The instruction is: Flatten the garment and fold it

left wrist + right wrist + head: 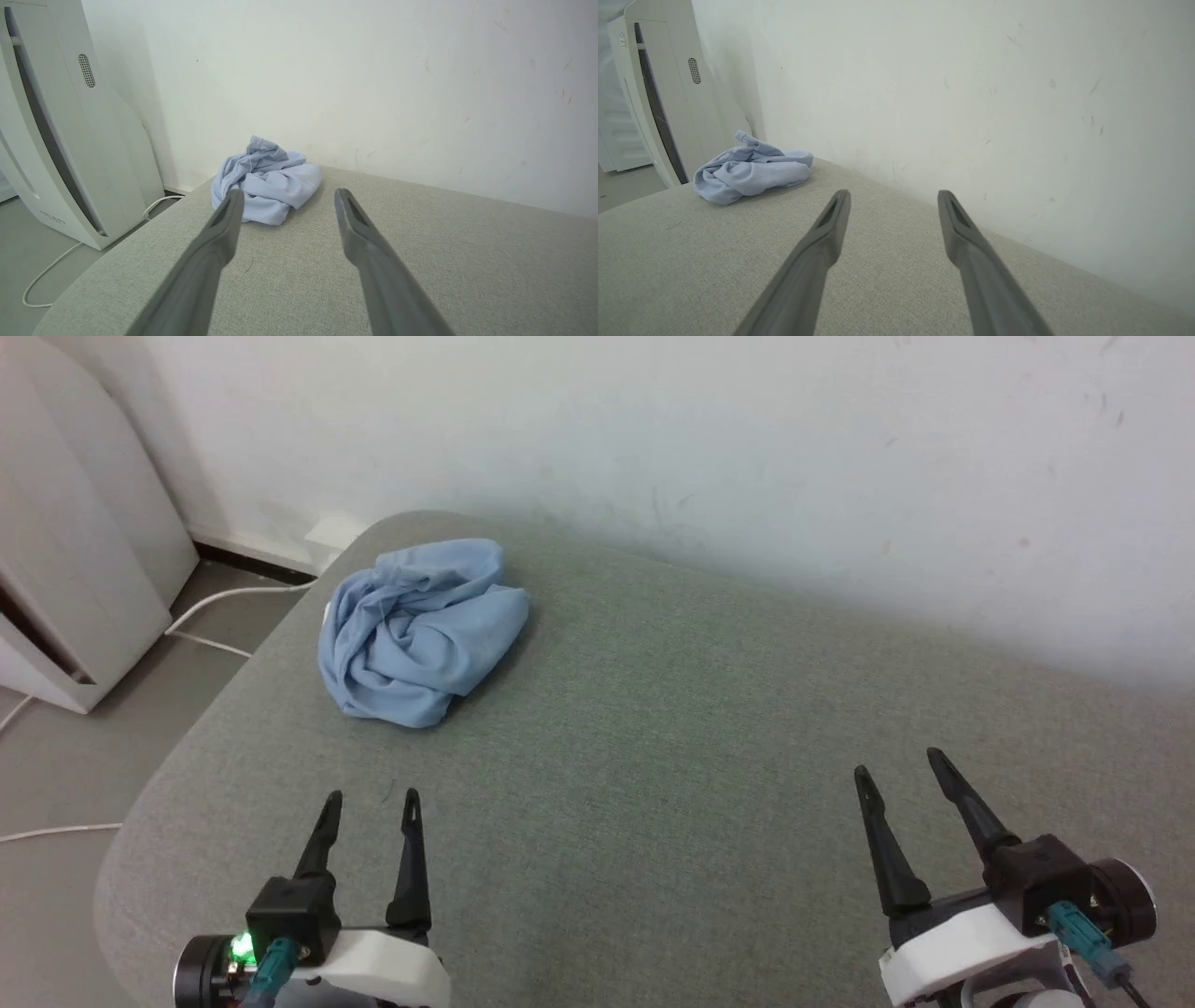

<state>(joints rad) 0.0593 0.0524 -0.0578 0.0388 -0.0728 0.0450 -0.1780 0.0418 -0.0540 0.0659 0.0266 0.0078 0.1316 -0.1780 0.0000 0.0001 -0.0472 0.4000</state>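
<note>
The crumpled blue garment (420,635) lies at twelve o'clock from the left gripper (373,795) and ten o'clock from the right gripper (897,761), well apart. Both gape wide, empty.

Open run of desk (653,756) ahead, and the garment (420,630) is heaped at the far-left corner!
Bare grey fabric stretches from the left claw (372,795) and right claw (896,767) up to the wall (747,448), which closes off the far edge. Off the left edge, a white appliance (65,569) and a cable (233,591) crowd the floor.
</note>
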